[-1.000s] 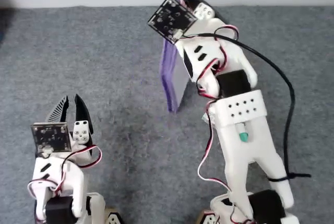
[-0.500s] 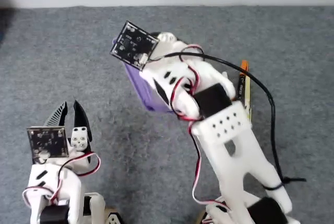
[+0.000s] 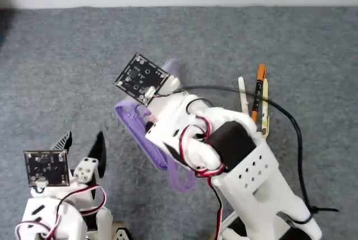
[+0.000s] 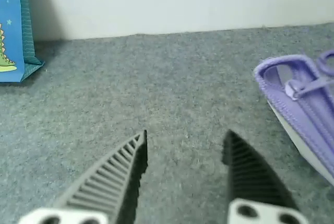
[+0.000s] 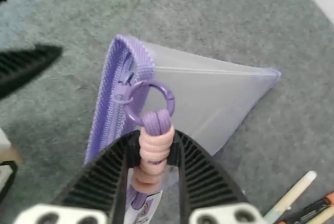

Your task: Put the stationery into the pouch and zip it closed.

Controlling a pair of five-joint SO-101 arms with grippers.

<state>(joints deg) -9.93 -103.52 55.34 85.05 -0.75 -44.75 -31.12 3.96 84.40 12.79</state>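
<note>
1. Near the middle of the grey mat [image 3: 67,55]: pouch [image 3: 137,128], tilted, hanging by its strap [image 5: 152,145] from the right gripper [image 5: 154,139], which is clamped on that strap.
2. Judged an early stage: pens [image 3: 254,106] lying on the mat beside the right arm, apart from the pouch. Nothing seen inside. Loading and zipping left to do.
3. Left gripper [image 3: 84,142]: spread wide, empty, near the pouch, not touching.
4. High view: adds the pens' layout and both arms.
5. Right wrist view: adds the ring [image 5: 151,98] and the clear side panel.
6. Left wrist view: adds the slider [image 4: 292,88]. Zip open or closed: cannot tell.
</note>
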